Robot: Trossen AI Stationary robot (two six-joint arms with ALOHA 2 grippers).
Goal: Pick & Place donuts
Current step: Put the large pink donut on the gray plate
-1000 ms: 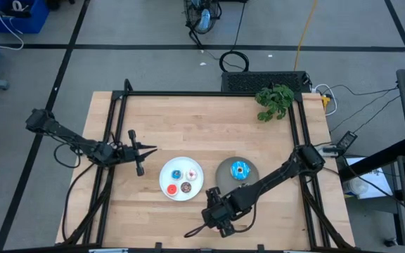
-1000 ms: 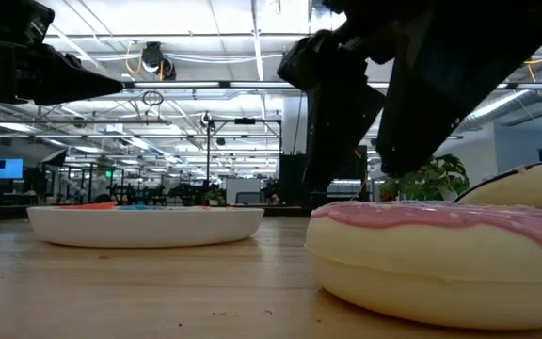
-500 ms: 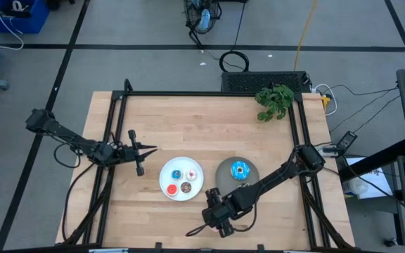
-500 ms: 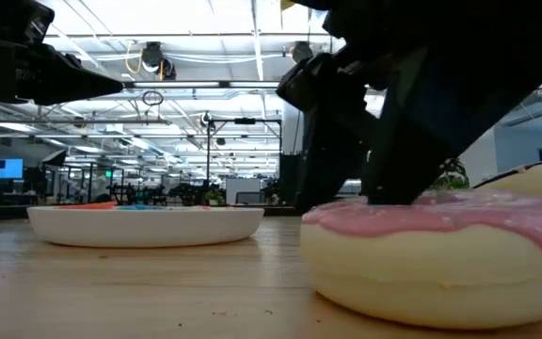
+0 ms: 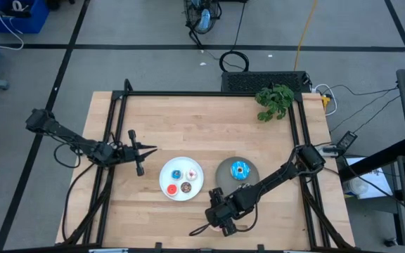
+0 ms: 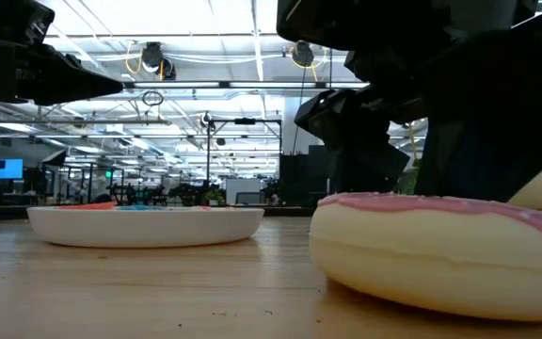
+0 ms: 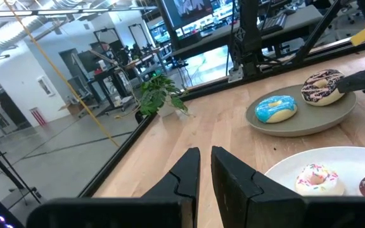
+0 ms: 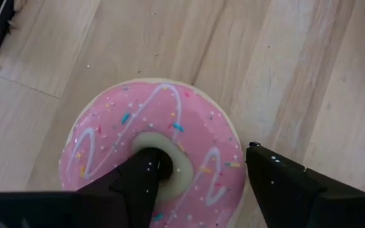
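The larger pink donut [image 8: 163, 120], with white drizzle and sprinkles, sits near the table's near edge and looms close in the low view [image 6: 440, 245]. My right gripper [image 8: 201, 168] is over it, pointing down, closing on its ring. The bright blue donut [image 7: 277, 107] and the dark chocolate donut [image 7: 322, 87] rest on the grey plate [image 5: 225, 172]. Tiny donuts lie on the white plate [image 5: 182, 178]. My left gripper [image 5: 146, 150] hovers shut to the left of the white plate and holds nothing. My right gripper comes from above, pointing down. One finger [image 8: 147, 171] is inside the pink donut's hole and the other finger [image 8: 271, 174] stands against the outer rim [image 8: 236, 168], so one side of the ring lies between them. Whether the donut is clear of the table I cannot tell.
A green toy plant [image 5: 274, 98] stands at the far right corner. A black frame rail [image 5: 209, 93] borders the table. Bare wood lies across the far half and in front of the white plate.
My right gripper has come down onto the pink donut and shifted a little toward the table's right. In the low view the donut has been nudged and now sits slightly higher than before.
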